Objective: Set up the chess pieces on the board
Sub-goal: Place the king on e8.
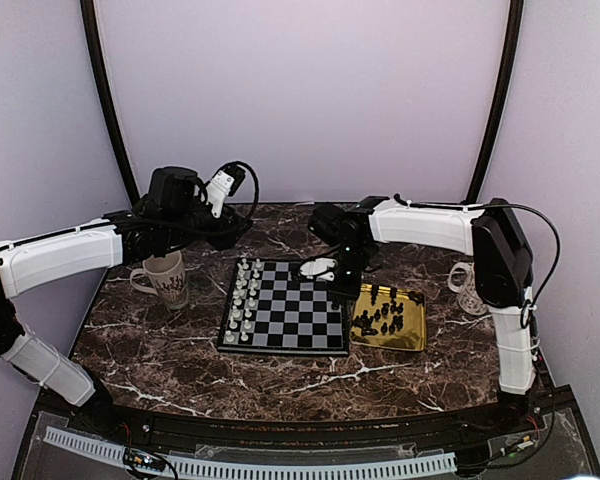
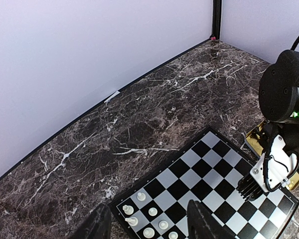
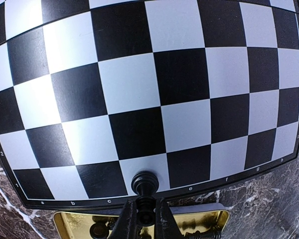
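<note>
The board (image 1: 302,322) lies mid-table, with pale pieces (image 1: 244,298) in its two left columns. Black pieces (image 1: 383,318) lie in the gold tray (image 1: 412,340) to its right. My right gripper (image 1: 325,268) hangs over the board's far right edge. In the right wrist view it (image 3: 145,218) is shut on a black piece (image 3: 145,185), held base-forward above a pale edge square of the board (image 3: 179,74). My left gripper (image 2: 149,230) is open and empty, above the board's far left corner and its pale pieces (image 2: 141,196).
A patterned mug (image 1: 166,279) stands left of the board, under my left arm. A second mug (image 1: 468,289) stands at the far right beside the right arm. The gold tray (image 3: 70,224) touches the board's right edge. Flat walls close in the table.
</note>
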Controlling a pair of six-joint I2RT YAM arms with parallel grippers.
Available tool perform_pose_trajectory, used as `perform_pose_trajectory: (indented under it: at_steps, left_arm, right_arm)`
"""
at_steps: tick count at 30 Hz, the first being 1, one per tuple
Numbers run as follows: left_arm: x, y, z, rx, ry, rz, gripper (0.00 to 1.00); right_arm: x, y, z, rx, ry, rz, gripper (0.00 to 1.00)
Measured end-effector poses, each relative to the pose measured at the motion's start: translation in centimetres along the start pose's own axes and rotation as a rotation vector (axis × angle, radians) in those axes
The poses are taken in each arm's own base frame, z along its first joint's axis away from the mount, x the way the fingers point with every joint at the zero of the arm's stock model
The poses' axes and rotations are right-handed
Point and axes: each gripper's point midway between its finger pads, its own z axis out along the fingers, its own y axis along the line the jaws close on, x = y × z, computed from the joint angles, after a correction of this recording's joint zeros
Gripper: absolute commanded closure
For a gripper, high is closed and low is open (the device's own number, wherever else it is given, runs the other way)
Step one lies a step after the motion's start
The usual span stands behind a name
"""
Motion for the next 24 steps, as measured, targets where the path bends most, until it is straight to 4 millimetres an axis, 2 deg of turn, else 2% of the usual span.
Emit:
perform_pose_trajectory:
  at_steps: [10, 14, 16, 17, 18, 19, 21, 24]
  left_arm:
    - [0.0, 0.0, 0.0, 0.000, 0.001, 0.000, 0.46]
    - [0.1, 0.0, 0.0, 0.001, 0.002, 0.000, 0.45]
    - [0.1, 0.0, 0.0, 0.001, 0.003, 0.000, 0.41]
    - [0.1, 0.0, 0.0, 0.001, 0.004, 0.000, 0.36]
    - [0.1, 0.0, 0.1, 0.000, 0.005, 0.000, 0.14]
    - [0.2, 0.0, 0.1, -0.001, 0.007, 0.001, 0.03]
    - [0.3, 0.1, 0.2, -0.006, 0.010, -0.008, 0.01]
    - [0.4, 0.0, 0.2, -0.004, 0.018, -0.023, 0.01]
  right_arm:
    - [-0.1, 0.1, 0.0, -0.006, -0.005, 0.003, 0.77]
    - [0.0, -0.1, -0.1, -0.006, -0.008, 0.015, 0.65]
    - [-0.1, -0.2, -0.3, -0.008, -0.016, 0.024, 0.55]
    - [-0.2, -0.3, -0.6, -0.008, -0.024, 0.027, 0.47]
    - [-0.3, -0.6, -1.0, -0.007, -0.037, 0.032, 0.18]
    - [-0.6, -0.9, -1.8, -0.002, -0.061, 0.032, 0.02]
    - [-0.7, -1.3, -3.1, 0.010, -0.088, 0.045, 0.00]
    - [-0.8, -2.3, -6.8, 0.051, -0.175, 0.073, 0.00]
